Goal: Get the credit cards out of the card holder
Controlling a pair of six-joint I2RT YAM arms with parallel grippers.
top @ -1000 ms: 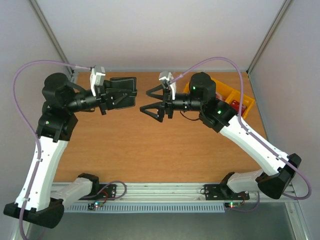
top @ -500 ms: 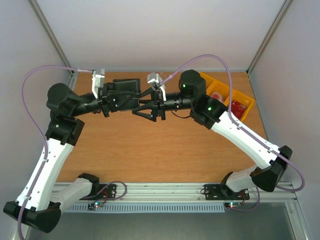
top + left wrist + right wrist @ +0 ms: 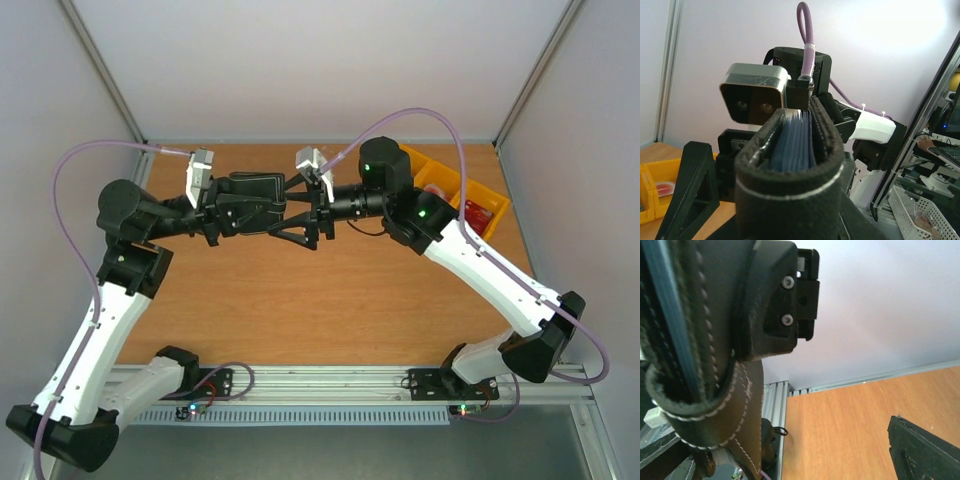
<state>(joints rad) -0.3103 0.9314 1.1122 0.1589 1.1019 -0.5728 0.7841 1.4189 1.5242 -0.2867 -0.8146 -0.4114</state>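
Desk [image 3: 330, 300]: wooden, below my raised arms.
My left pincer [image 3: 232, 208]: clamped on card holder [image 3: 258, 188], aloft.
My right pincer [image 3: 283, 208]: spread wide at its end, holding nothing.

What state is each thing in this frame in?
card holder, held above the table by left pincer
credit cards, edges showing inside holder, none pulled out
left pincer, shut on card holder
right pincer, open around holder's end
yellow tray, on table, red item inside
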